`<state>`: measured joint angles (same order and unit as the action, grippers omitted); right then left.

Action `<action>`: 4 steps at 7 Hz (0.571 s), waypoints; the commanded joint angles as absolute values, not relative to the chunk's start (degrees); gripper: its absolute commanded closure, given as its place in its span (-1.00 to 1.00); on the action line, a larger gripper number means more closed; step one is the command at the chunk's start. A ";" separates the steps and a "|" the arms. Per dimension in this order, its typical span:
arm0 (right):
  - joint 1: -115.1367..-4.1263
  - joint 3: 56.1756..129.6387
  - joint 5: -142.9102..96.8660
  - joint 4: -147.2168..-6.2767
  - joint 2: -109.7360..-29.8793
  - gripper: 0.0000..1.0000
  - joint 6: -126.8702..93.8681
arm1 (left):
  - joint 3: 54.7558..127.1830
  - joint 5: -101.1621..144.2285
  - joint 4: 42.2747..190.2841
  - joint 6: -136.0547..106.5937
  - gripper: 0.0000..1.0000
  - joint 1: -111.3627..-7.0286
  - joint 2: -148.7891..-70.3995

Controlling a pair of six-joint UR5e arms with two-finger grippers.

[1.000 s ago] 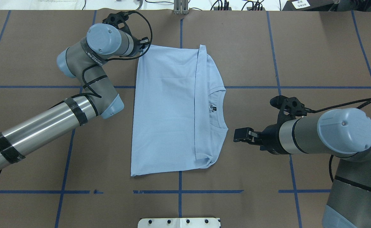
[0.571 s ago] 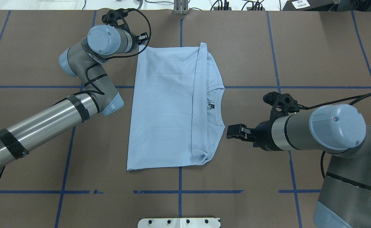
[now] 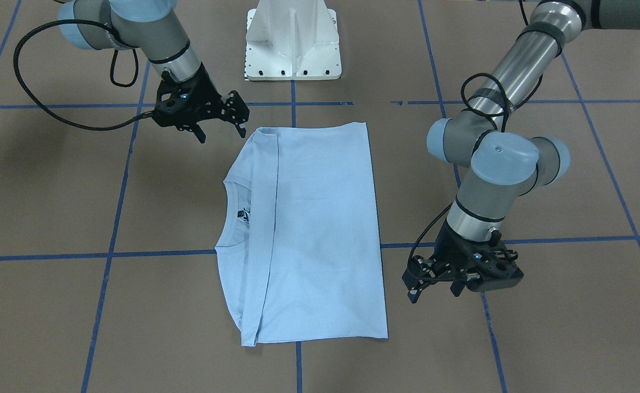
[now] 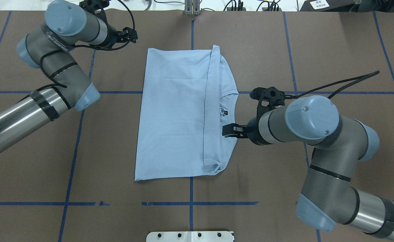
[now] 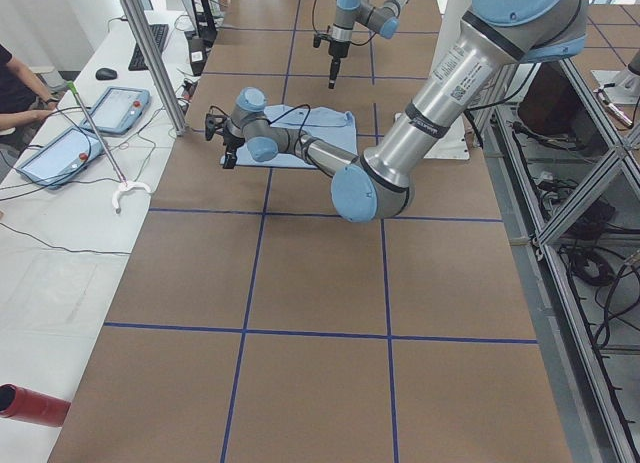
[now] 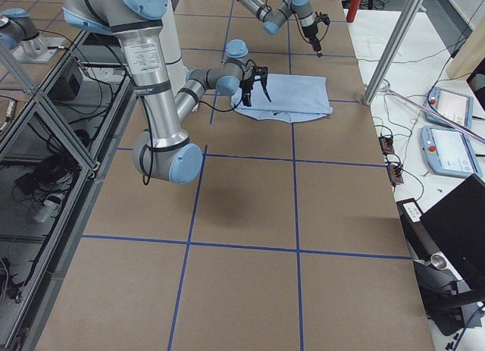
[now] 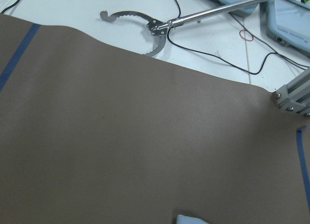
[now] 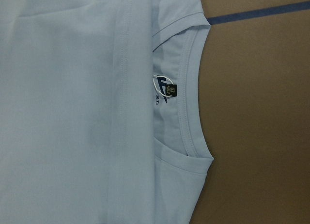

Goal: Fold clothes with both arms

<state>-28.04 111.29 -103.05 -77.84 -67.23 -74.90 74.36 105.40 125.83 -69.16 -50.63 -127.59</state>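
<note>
Blue T-shirt (image 4: 176, 114) lies between open, empty left fingers (image 4: 132, 34) and open, empty right fingers (image 4: 229, 129).

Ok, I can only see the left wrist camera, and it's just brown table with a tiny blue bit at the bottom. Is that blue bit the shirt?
Observer: Most likely. The T-shirt lies flat in the middle of the table, folded into a long rectangle.
Operator: Is my left gripper holding it?
Observer: No. The left gripper is open and empty, off the shirt near one corner.
Operator: And the other one?
Observer: The right gripper is open too, hanging over the collar side of the shirt.
</note>
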 commanded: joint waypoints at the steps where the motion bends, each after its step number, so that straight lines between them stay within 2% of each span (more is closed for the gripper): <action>1: -22.20 108.72 -93.68 -84.46 -60.48 -1.00 -61.68 | 93.00 106.61 114.04 -66.71 -1.00 -50.80 -119.56; 3: -16.81 105.23 -84.40 -84.46 -56.89 -1.00 -44.99 | 99.12 106.79 110.40 -67.32 -1.00 -50.28 -117.43; 4: -16.18 103.99 -82.64 -84.46 -55.91 -1.00 -40.56 | 99.84 107.22 110.39 -67.41 -1.00 -50.27 -116.46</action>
<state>-17.87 105.82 -85.93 -84.40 -57.65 -47.77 97.75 106.83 111.22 -67.25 -50.39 -117.84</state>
